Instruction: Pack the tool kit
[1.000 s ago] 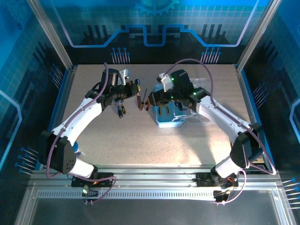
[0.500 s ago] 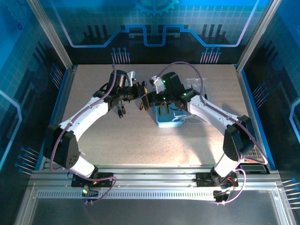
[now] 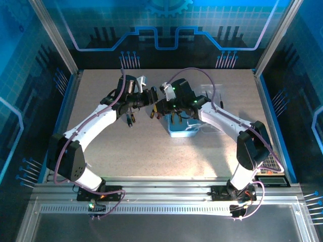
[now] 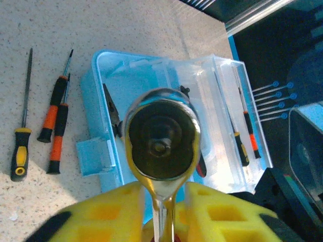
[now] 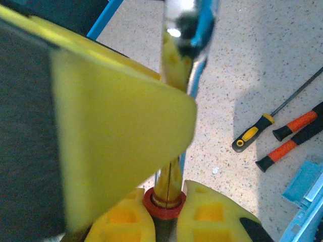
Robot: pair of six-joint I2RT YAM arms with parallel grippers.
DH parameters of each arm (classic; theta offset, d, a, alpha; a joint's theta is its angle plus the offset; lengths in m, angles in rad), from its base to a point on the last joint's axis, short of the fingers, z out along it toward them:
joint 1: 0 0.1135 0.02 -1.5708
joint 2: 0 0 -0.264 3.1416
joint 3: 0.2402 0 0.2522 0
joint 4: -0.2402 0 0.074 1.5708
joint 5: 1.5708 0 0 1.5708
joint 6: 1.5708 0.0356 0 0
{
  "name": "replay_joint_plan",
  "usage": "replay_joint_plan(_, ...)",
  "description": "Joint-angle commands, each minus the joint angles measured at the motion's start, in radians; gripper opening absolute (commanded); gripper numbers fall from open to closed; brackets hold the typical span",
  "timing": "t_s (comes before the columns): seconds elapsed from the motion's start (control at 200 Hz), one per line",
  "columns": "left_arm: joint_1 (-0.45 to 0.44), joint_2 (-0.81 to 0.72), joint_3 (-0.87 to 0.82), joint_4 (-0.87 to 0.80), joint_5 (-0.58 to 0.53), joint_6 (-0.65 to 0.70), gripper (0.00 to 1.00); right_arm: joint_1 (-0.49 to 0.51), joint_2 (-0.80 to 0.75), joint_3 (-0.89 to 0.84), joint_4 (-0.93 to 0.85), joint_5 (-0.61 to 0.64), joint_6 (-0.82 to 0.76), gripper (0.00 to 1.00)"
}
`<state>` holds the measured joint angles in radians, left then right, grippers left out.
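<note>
- Speckled beige table (image 3: 126, 151) inside a blue-walled cell, with both arms reaching in to meet near its middle.
- Held up between the two grippers, just left of the case: a screwdriver with a round chrome head and a red collar low on its shaft.
- Closed tight on that screwdriver: the right gripper (image 5: 164, 201), with yellow pads pinching at the red collar.
- Set around the same shaft just under the head: the left gripper (image 4: 164, 196), one yellow pad on each side. Opening to let go.
- On the table under the right arm: the light-blue case (image 4: 101, 65), open, its clear lid (image 4: 222, 85) folded out flat beside it.
- In the blue tray, mostly hidden behind the screwdriver head: pliers (image 4: 111, 113), only the dark tips and part of the handles visible.
- At the clear lid: two slim screwdrivers (image 4: 251, 136), one with yellow on the handle and one with red.
- Loose on the table beside the case's other side: a yellow-and-black screwdriver (image 4: 20, 151) and two orange-and-black screwdrivers (image 4: 52, 108), roughly parallel and close together.
</note>
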<state>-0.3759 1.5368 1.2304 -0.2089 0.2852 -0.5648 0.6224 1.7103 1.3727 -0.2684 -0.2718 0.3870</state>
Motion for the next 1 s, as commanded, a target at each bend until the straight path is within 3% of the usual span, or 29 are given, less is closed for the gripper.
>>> replay_joint_plan(0.0,0.016,-0.002,0.032,-0.060,-0.049,0.072,0.59,-0.015,-0.042,0.014,-0.028,0.011,-0.047,0.00)
replay_joint_plan(0.16,0.107,-0.062,0.003,-0.119,-0.107,0.122,0.99,-0.089,-0.109,-0.055,-0.083,0.045,-0.074,0.00)
replay_joint_plan(0.33,0.199,-0.106,-0.008,-0.223,-0.199,0.196,0.99,-0.192,-0.179,-0.104,-0.155,0.102,-0.104,0.00)
replay_joint_plan(0.525,0.223,-0.065,-0.022,-0.339,-0.383,0.258,0.99,-0.254,-0.139,-0.069,-0.272,0.193,-0.150,0.00)
replay_joint_plan(0.996,0.224,-0.045,-0.089,-0.289,-0.319,0.220,0.99,-0.281,-0.016,-0.061,-0.252,0.227,-0.130,0.00)
